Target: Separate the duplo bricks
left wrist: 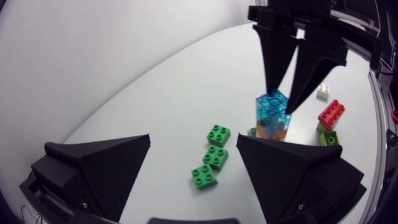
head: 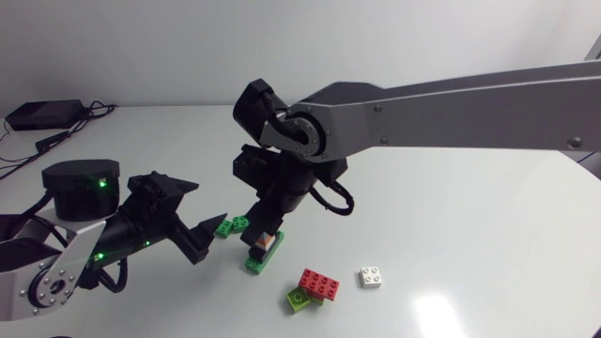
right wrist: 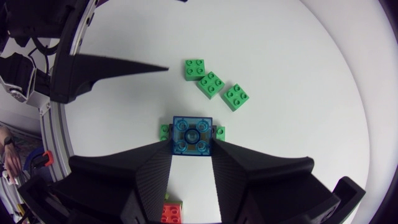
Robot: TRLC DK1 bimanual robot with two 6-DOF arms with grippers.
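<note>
Clamping the blue brick (right wrist: 193, 137), right tool (left wrist: 282, 98); left tool (left wrist: 193, 140) gapes.

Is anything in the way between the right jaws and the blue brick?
No, nothing visible. The right gripper has the blue brick, the top of the stack, between its jaws, which touch it on both sides.

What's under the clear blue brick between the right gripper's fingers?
An orange brick sits directly beneath the clear blue brick, on a green base brick whose ends stick out either side; its middle is covered by the stack.
</note>
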